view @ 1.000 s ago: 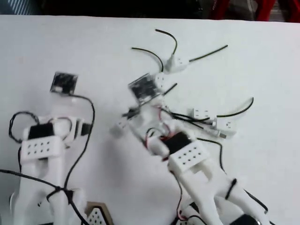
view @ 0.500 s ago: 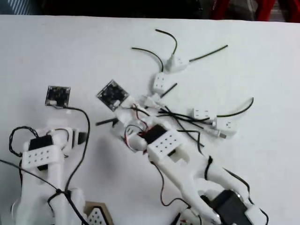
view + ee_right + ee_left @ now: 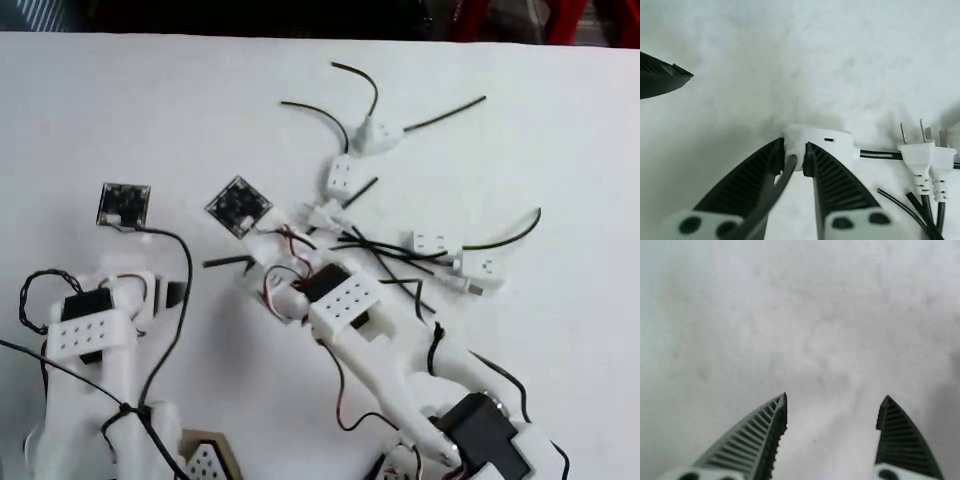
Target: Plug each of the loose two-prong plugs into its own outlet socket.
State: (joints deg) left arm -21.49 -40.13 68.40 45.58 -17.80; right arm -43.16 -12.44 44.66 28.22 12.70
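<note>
Now, on the white table [image 3: 120, 100], the right gripper [image 3: 799, 157] was clamped on a white plug at the end of a white socket [image 3: 832, 142] near mid-table. The left gripper [image 3: 832, 407] gaped over bare surface, well left. 2 white plugs [image 3: 922, 152] lay side by side just right of the socket, prongs pointing away from the right arm, the nearer one.

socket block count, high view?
4 clear: far socket, nearer socket, pair beside the right arm. The white piece beside the right gripper may be a fifth; the arm may hide more.
</note>
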